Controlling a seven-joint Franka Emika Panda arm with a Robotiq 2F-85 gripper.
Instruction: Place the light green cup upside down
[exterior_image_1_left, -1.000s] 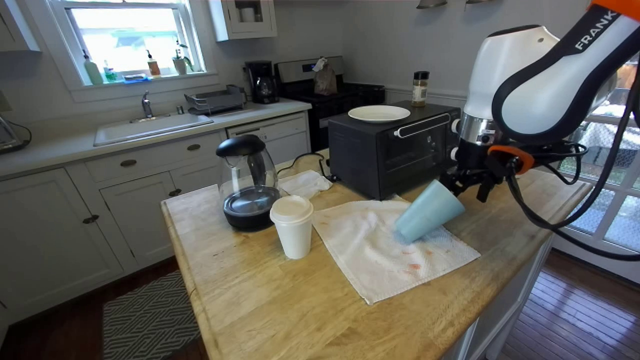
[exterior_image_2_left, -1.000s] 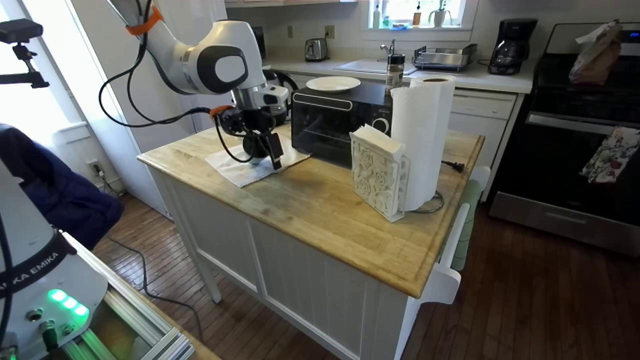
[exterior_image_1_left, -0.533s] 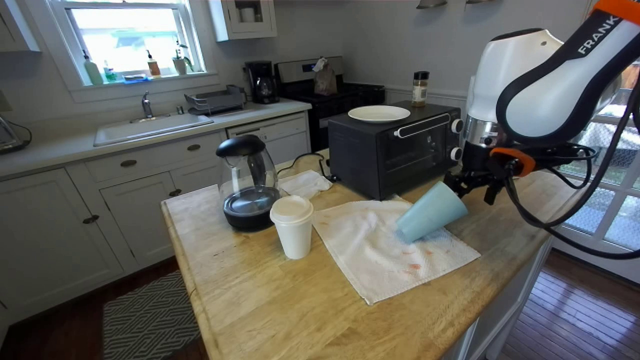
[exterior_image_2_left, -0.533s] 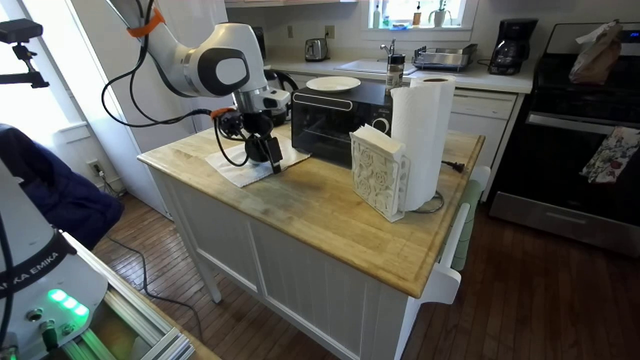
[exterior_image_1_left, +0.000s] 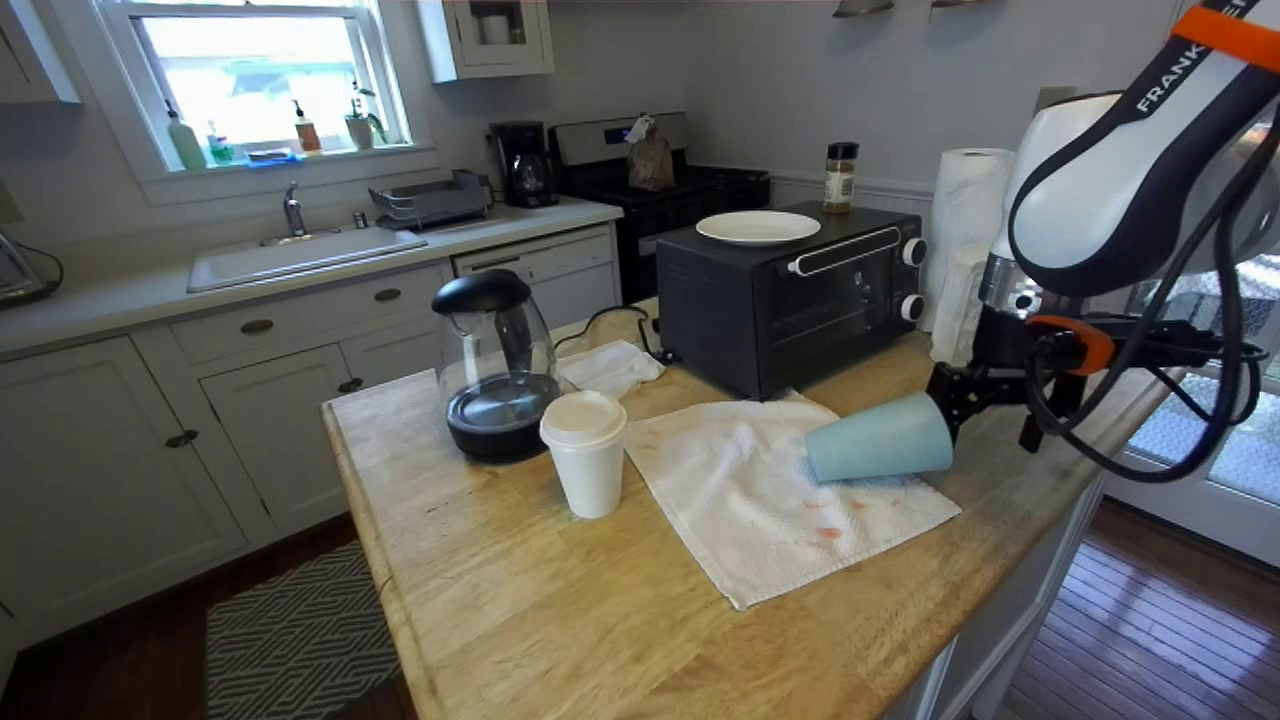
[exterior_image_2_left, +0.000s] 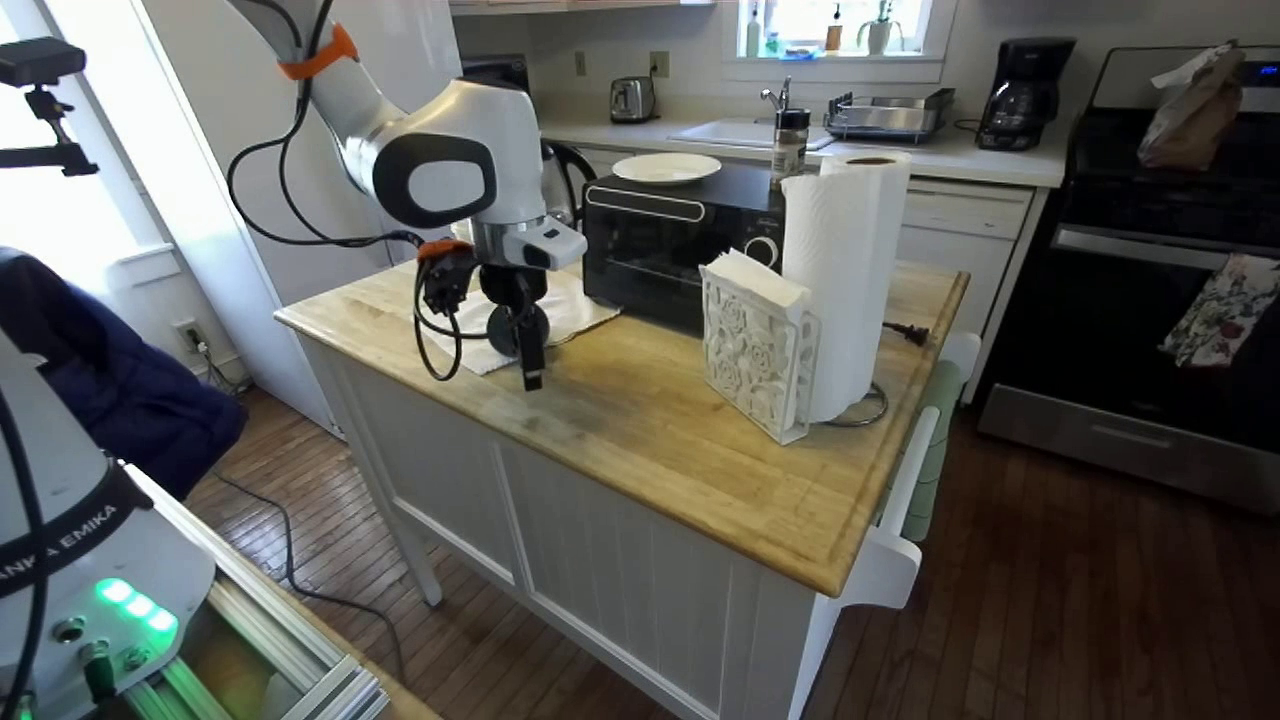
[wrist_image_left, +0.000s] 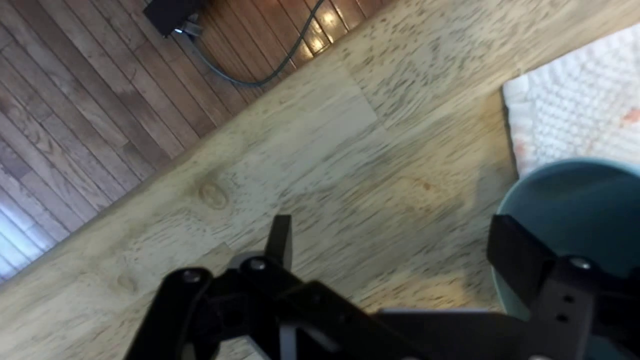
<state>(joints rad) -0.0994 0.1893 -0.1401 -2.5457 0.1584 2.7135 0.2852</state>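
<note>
The light green cup (exterior_image_1_left: 880, 440) lies on its side on the white cloth (exterior_image_1_left: 740, 530) in an exterior view, its mouth toward my gripper (exterior_image_1_left: 990, 432) and its base pointing away. In the wrist view the shaded inside of the cup (wrist_image_left: 585, 215) shows at the right edge. My gripper (wrist_image_left: 395, 245) is open there, its fingers wide apart with bare wood between them. One finger overlaps the cup's rim; whether it touches or reaches inside I cannot tell. In an exterior view my gripper (exterior_image_2_left: 530, 365) hides most of the cup.
A white lidded cup (exterior_image_1_left: 585, 455) and a glass kettle (exterior_image_1_left: 500, 370) stand left of the cloth. A black toaster oven (exterior_image_1_left: 715, 310) stands behind it, bearing a plate (exterior_image_1_left: 758, 228). A paper towel roll (exterior_image_2_left: 850, 280) and napkin holder (exterior_image_2_left: 755, 350) stand farther along the table.
The cup has tipped from a steep slant with its mouth raised to nearly flat on the cloth. My gripper has moved lower and toward the table's near edge.
</note>
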